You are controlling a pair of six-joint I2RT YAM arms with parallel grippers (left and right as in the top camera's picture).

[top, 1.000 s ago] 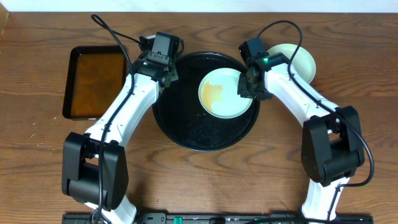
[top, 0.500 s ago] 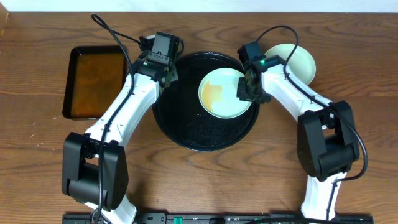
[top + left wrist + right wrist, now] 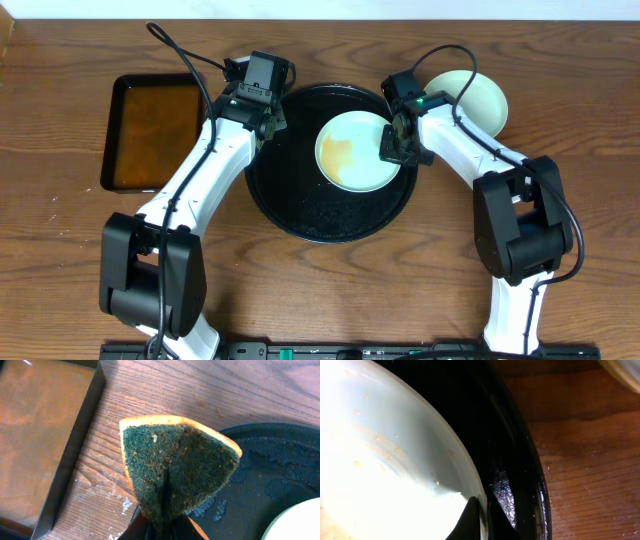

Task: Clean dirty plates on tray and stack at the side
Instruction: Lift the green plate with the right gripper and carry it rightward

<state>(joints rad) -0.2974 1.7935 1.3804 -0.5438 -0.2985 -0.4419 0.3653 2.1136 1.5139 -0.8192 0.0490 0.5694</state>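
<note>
The right jaws are mostly cut off at the bottom edge of the right wrist view. Only two dark fingertips (image 3: 469, 519) show, closed on the rim of the plate (image 3: 352, 150), one on each side of it. The plate lies on the tray (image 3: 300, 215), in its right half, with an orange-brown smear left of its middle. Glare in the wrist view washes out most of the plate's inside. A second plate (image 3: 482, 95) sits on the surface just right of the tray. The right arm covers its near left edge, and it cannot be told whether it is one plate or a stack. The dark tips of the left jaws show below the sponge (image 3: 175, 465) in the left wrist view. They are shut on its lower end, which is folded into a wedge with the green side up, above the tray's left rim. A pan (image 3: 75, 450) with a brown inside stands left of the tray, cut off by the frame in that view. Compared with one second ago, the right jaws have closed from part-open onto the rim, and the plate has shifted slightly left. The left arm has not moved. The surface is brown wood grain, with whitish flecks between pan and tray. A pale band runs along its far edge.
</note>
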